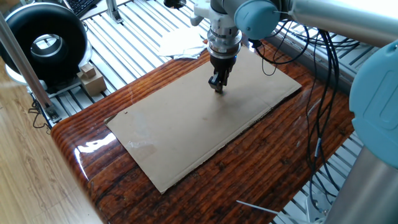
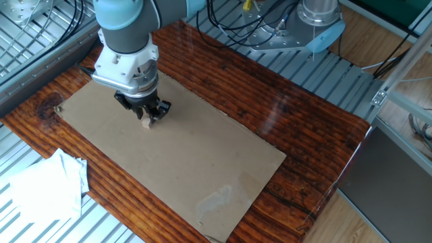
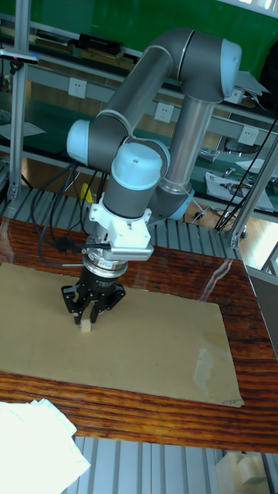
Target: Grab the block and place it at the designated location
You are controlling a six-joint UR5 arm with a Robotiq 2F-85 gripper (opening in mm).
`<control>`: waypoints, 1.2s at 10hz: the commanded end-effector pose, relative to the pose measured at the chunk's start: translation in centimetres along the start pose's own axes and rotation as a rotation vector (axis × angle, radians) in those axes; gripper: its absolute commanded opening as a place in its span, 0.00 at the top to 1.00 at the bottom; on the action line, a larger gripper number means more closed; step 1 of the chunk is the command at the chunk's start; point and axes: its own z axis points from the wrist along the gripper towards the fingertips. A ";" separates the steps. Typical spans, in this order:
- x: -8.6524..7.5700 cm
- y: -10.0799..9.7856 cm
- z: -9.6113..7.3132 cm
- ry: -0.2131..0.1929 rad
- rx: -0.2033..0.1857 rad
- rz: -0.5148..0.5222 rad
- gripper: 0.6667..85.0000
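My gripper (image 2: 144, 119) hangs over the far-left part of the brown cardboard sheet (image 2: 202, 162), pointing straight down. It is partly open around the block (image 2: 146, 123), a tiny pale tan cube that peeks out below the fingertips. In the tall fixed view the block (image 3: 86, 328) sits between the dark fingers (image 3: 74, 307), at or just above the cardboard. In the one fixed view the gripper (image 1: 217, 88) hides most of the cube. I cannot make out the designated location in any view.
The cardboard lies on a glossy dark wooden table (image 1: 267, 155). White crumpled paper (image 2: 42, 189) lies off the cardboard's near-left corner. A black round device (image 1: 46, 40) and small cardboard boxes (image 1: 92, 78) stand beyond the table. Cables (image 1: 323, 87) hang by the arm's base.
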 end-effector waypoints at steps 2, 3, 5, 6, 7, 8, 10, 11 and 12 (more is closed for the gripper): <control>0.5 1.0 -1.4 -0.002 -0.040 -0.002 0.56; 0.4 1.2 -1.9 -0.004 -0.044 -0.003 0.56; 0.7 1.1 -2.9 0.001 -0.031 -0.011 0.56; 0.7 0.9 -3.5 -0.003 -0.020 -0.012 0.56; 0.4 0.8 -4.0 -0.008 -0.008 -0.006 0.59; 0.1 1.0 -4.6 -0.008 -0.008 0.004 0.66; -1.4 2.3 -6.5 -0.021 -0.022 0.063 0.75; -2.5 2.9 -7.3 -0.042 -0.024 0.124 0.87; -3.4 4.1 -8.2 -0.057 -0.050 0.200 0.95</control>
